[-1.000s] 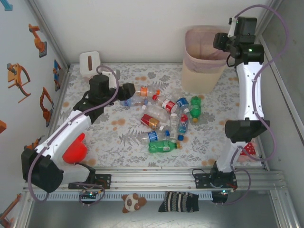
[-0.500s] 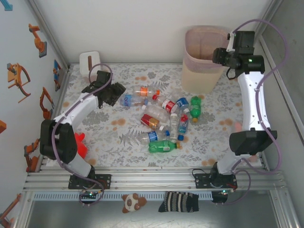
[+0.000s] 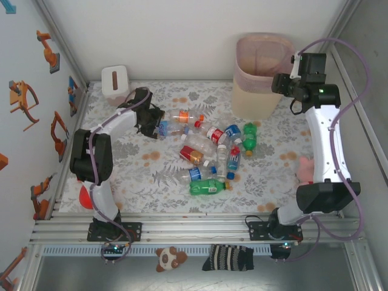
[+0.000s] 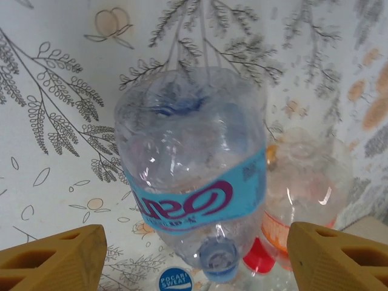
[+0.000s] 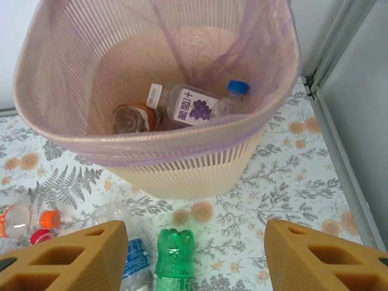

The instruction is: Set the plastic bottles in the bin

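Observation:
Several plastic bottles lie in a heap mid-table, most of them clear with blue, red or orange labels, plus green ones. My left gripper is open at the heap's far left end. In the left wrist view a clear bottle with a blue label lies between the spread fingers, apart from both. An orange-labelled bottle lies beside it. My right gripper hangs open and empty by the bin, its fingertips over the table. The bin holds a few bottles.
A white tissue box stands at the far left corner, close behind my left arm. A red object lies at the left edge and a pink toy at the right. A green bottle lies in front of the bin.
My left arm has lowered its gripper over the blue-labelled bottle, jaws spreading wider. The right gripper has drawn back slightly from over the bin.

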